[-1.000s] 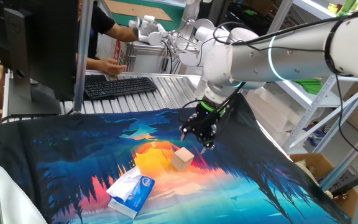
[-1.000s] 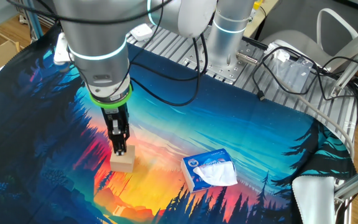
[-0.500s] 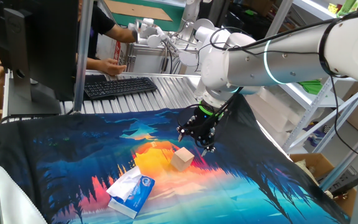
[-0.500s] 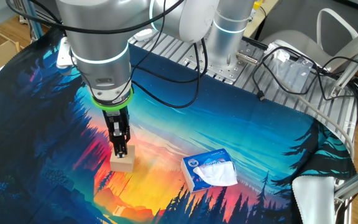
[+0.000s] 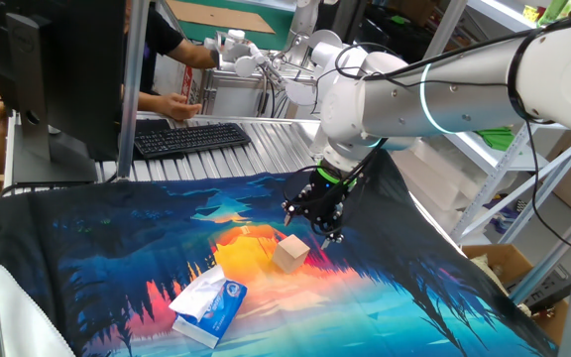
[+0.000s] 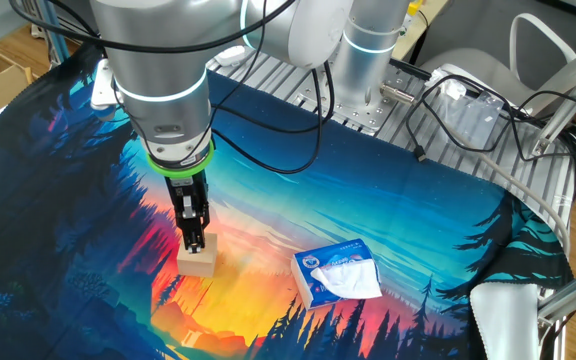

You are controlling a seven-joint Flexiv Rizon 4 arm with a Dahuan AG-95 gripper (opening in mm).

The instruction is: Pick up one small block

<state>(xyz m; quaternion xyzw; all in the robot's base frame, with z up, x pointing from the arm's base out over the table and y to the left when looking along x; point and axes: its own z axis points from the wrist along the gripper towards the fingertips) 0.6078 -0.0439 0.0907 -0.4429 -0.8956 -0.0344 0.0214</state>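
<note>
The step in hand looks like the approach before the grasp: the gripper (image 5: 308, 222) hangs just above the small block (image 5: 290, 253), which sits on the table (image 5: 97, 248) directly below and slightly forward of the fingertips, not yet lifted. In one fixed view the two fingers stand spread, with open space between their tips, so the gripper is parted and holding nothing; in the other fixed view the gripper (image 6: 195, 240) is seen edge-on, its tips overlapping the top of the block (image 6: 196, 261), and whether they touch it cannot be told. The next move probably calls for lowering until the fingers straddle the cube, then closing squarely on two opposite faces (a skewed grip could twist it out). A tissue pack (image 5: 209, 307) lies well off to the side of the gripper, clear of the descent. No containers are on the table
</note>
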